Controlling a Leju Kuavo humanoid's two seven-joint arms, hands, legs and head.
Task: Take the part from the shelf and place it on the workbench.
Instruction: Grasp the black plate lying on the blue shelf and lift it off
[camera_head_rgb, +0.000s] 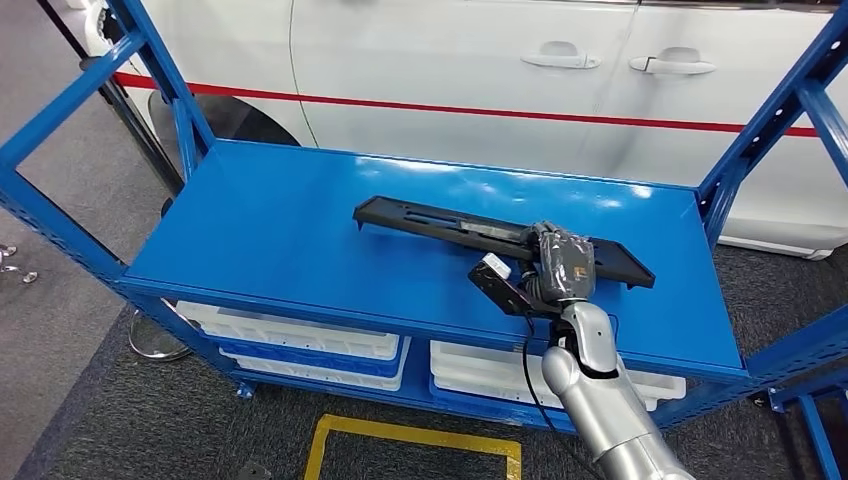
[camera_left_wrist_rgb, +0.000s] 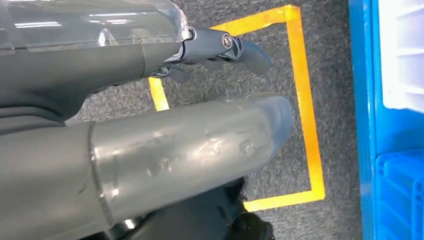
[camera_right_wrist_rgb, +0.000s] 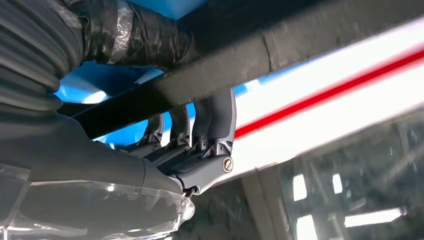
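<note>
The silver right arm (camera_head_rgb: 608, 400) reaches up from below so the right hand (camera_head_rgb: 562, 265) can wrap its fingers (camera_right_wrist_rgb: 215, 125) around the long black plastic trim part (camera_head_rgb: 470, 232), which is held up above the blue shelf (camera_head_rgb: 300, 230) near its right end, apparently gripped for lifting.

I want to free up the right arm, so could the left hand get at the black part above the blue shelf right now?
Probably not: the left hand hangs low over the floor's yellow tape square, while the right hand grips the black part.
</note>
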